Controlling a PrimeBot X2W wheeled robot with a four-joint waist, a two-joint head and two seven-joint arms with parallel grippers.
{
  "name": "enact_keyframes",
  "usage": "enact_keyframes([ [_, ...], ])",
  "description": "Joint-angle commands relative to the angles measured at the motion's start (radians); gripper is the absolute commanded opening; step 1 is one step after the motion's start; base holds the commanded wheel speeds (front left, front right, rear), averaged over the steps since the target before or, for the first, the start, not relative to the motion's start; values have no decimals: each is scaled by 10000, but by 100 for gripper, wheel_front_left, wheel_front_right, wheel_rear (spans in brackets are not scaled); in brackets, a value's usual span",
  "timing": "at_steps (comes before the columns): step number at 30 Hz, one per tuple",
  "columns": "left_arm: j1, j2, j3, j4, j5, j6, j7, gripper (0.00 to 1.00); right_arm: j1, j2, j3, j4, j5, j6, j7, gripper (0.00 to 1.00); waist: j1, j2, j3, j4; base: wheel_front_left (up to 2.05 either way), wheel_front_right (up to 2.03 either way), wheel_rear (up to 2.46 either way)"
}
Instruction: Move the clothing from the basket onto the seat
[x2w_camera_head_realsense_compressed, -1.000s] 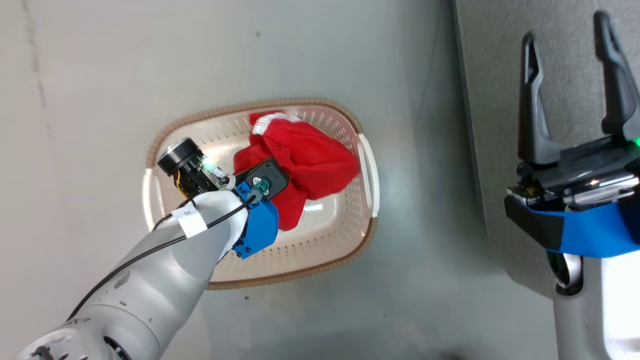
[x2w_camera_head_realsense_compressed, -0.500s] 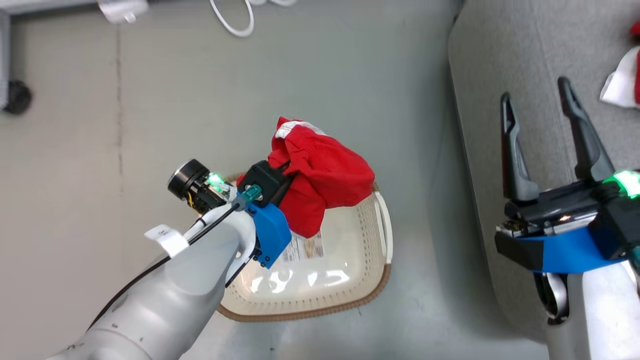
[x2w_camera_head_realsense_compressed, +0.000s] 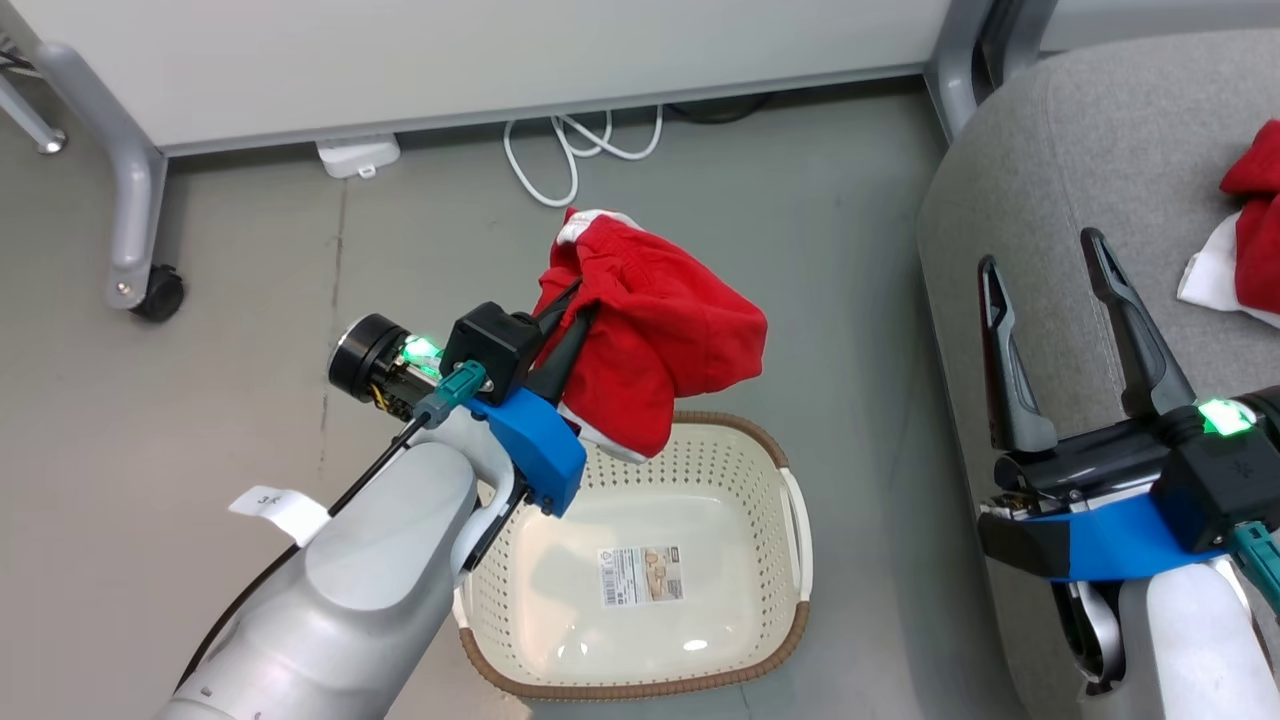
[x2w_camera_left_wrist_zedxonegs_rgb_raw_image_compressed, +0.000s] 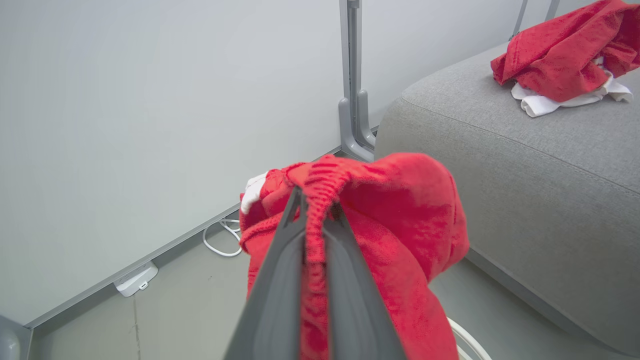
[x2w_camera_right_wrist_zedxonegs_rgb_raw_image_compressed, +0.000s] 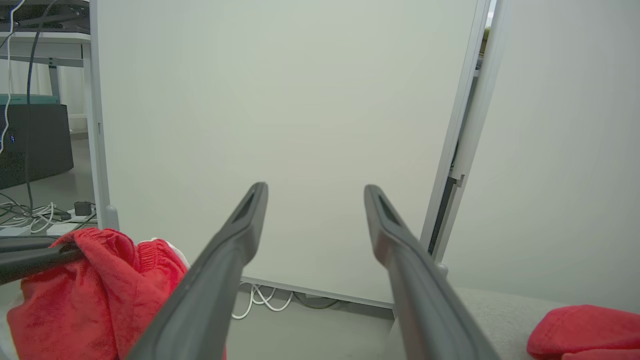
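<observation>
Clothing in left tool

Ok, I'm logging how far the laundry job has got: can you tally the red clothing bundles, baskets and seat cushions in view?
red clothing bundles: 2, the held bundle in the left gripper and the loose bundle lying on the seat
basket: 1, no clothing in it
seat: 1
total: 4
</observation>
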Motion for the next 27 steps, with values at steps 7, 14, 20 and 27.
enact_keyframes([
  [7,435,62,961,-1246,517,60,-49,0,452,0,-48,118,197,1,-34,100,2,-1,-661,278,0,0,0],
  [14,629,59,1467,-2201,811,64,-49,0,671,-2,-28,200,355,1,-34,100,2,-1,-998,383,0,0,0],
  [20,682,-7,1530,-2640,892,108,-49,0,780,-2,-44,217,461,1,-34,100,2,-1,-1121,433,0,0,0],
  [27,642,14,1459,-2881,853,87,-50,0,673,-2,-60,100,488,3,-34,100,2,-1,-1080,465,0,0,0],
])
